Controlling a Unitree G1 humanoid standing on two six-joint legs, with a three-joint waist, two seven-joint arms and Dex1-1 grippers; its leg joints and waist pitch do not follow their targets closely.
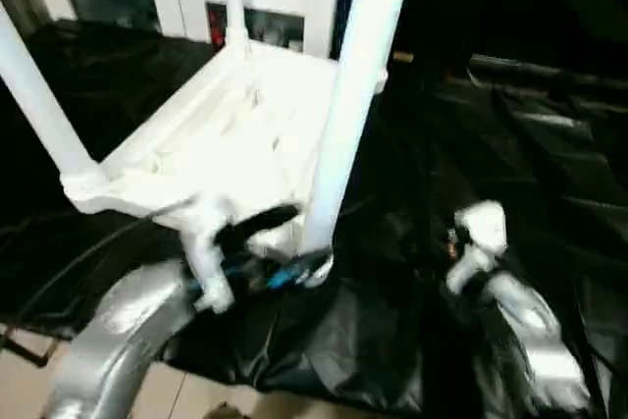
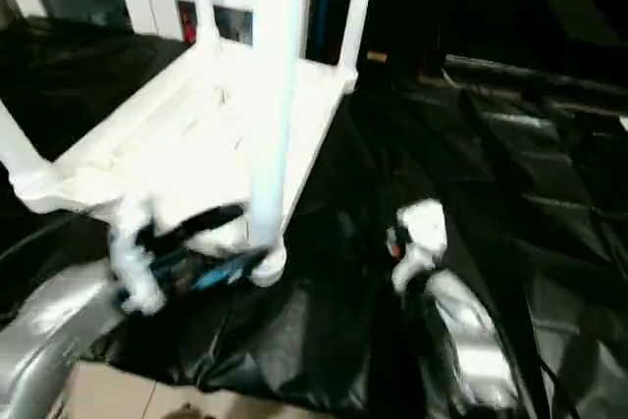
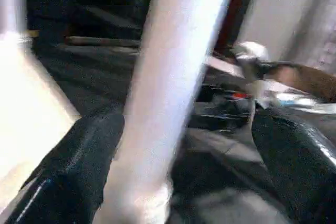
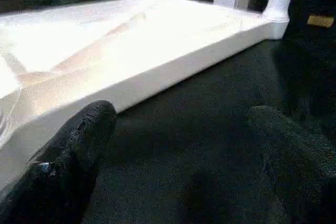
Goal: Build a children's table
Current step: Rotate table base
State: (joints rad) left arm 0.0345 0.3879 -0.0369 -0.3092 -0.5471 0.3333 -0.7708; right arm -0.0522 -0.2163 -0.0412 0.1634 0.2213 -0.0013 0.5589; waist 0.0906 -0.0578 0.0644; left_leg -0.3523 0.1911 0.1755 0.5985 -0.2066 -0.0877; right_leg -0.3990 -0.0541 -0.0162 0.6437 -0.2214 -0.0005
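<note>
With children's table (image 1: pixel 235 134) lying inverted on black sheet (image 1: pixel 471 174), four legs seated in corner sockets: assembly looks near complete. Left gripper (image 1: pixel 270 242) jaws wide, straddling nearest leg (image 1: pixel 353 95); right gripper (image 4: pixel 178 145) jaws wide, empty. Remaining: turn upright.

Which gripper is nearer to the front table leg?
Left. The left gripper sits around the front leg base with fingers apart; the right gripper hovers off beside it.
</note>
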